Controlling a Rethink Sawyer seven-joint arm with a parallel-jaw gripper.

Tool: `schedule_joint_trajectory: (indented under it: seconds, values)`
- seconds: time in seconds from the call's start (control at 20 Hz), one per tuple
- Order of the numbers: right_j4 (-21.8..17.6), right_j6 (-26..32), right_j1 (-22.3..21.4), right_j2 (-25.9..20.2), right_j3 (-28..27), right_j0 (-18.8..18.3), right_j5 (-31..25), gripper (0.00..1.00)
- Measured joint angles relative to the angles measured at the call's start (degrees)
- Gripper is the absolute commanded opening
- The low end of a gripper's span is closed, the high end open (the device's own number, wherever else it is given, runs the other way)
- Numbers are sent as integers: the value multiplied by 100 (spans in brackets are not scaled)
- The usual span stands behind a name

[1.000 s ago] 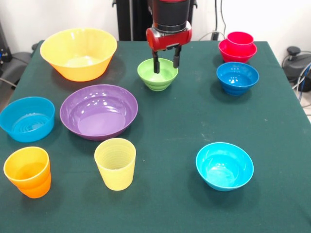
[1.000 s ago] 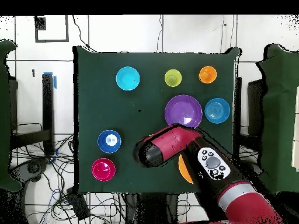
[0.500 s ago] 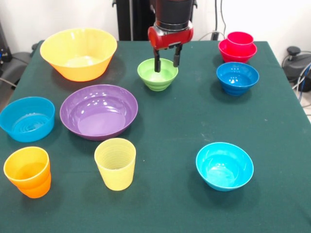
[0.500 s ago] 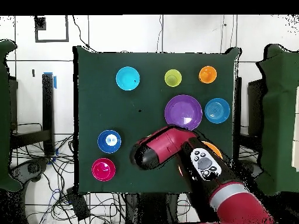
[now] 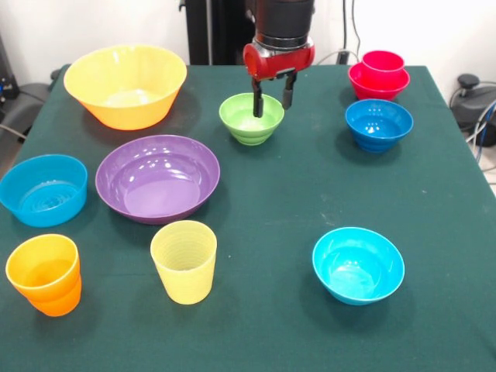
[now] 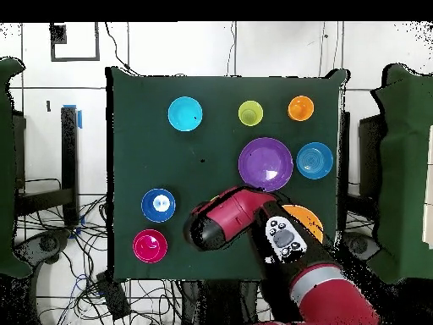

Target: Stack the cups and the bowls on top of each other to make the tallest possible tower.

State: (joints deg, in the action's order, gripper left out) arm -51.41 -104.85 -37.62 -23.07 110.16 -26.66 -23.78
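Evidently a pick of the green bowl (image 5: 251,118) is in hand, judging by where the gripper (image 5: 272,101) hangs: over the bowl's far right rim, fingers pointing down. One finger (image 5: 256,105) is seen inside the bowl and the other at or just beyond the rim, so the wall may lie between them, though contact cannot be made out. The fingers are held a moderate way apart, and nothing is gripped.

Only the start of a tower (image 5: 379,74) is standing, a red cup nested in a red bowl at the table's far right corner, with the blue bowl (image 5: 379,124) just in front of it. Everything else is laid out singly: the yellow bowl (image 5: 125,84), purple bowl (image 5: 157,177), light blue bowl (image 5: 43,189), cyan bowl (image 5: 358,264), yellow cup (image 5: 184,260) and orange cup (image 5: 44,273).

For the next move, a closing of the fingers on the green rim would be called for, then a lift and a carry toward a wider base. In the overhead view the green bowl is hidden under the arm (image 6: 227,218).
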Motion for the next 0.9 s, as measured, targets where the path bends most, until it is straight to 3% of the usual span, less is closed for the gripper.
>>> schedule_joint_trajectory:
  seconds: [0.35, 0.9]
  values:
    - [0, 0, 2, 215, 0, 171, 216, 100]
    - [2, 0, 151, 251, -1, 128, 227, 100]
